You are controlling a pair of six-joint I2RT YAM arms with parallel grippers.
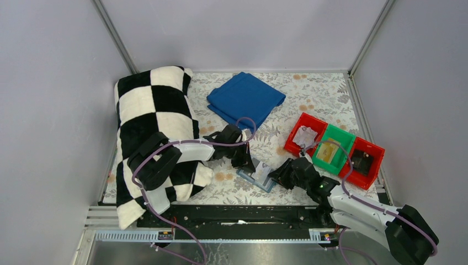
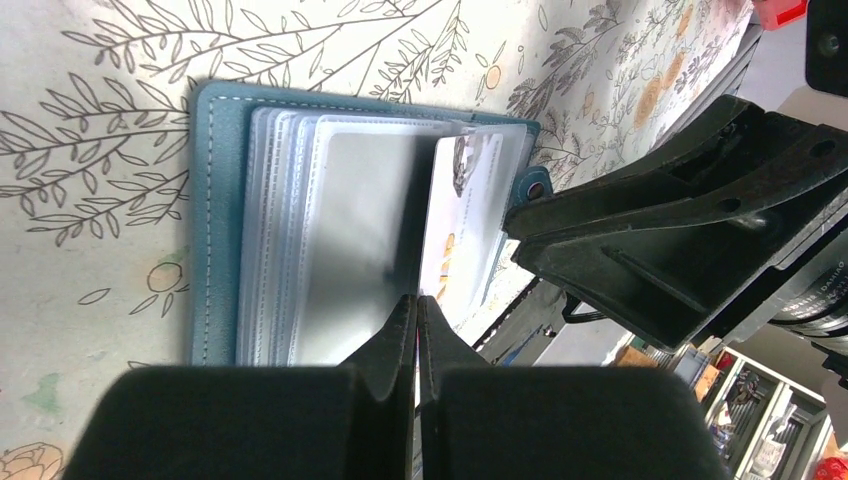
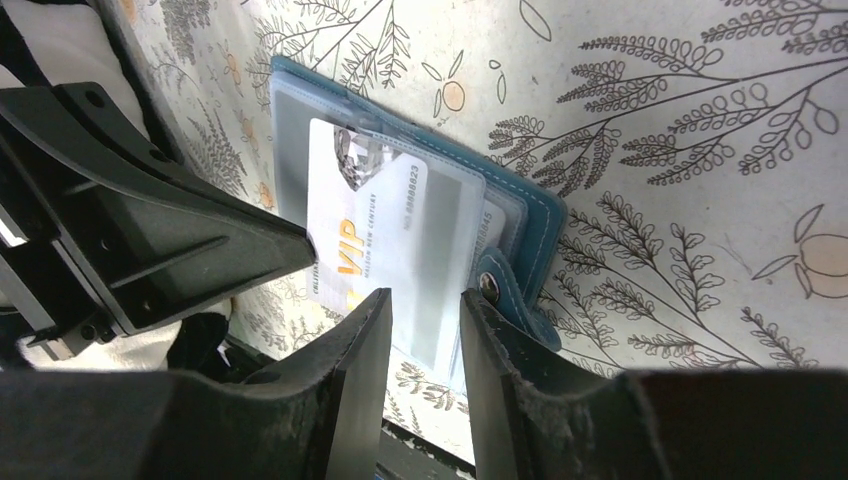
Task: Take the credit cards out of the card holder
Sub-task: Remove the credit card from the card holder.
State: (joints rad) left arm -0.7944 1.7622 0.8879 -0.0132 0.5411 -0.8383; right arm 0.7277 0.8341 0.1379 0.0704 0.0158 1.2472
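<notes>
Both at card holder (image 3: 541, 214) (lying open) | left claw (image 2: 416, 300) clenched | right claw (image 3: 425, 300) slightly parted

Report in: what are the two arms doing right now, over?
Left tool shut, tip on the holder. Right tool open around the VIP card edge. Holder open, card not yet out. Tools close together.

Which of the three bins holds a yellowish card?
The green bin, middle of the row, holds the yellowish card; the left red bin holds a whitish card, the right red bin something dark.
</notes>
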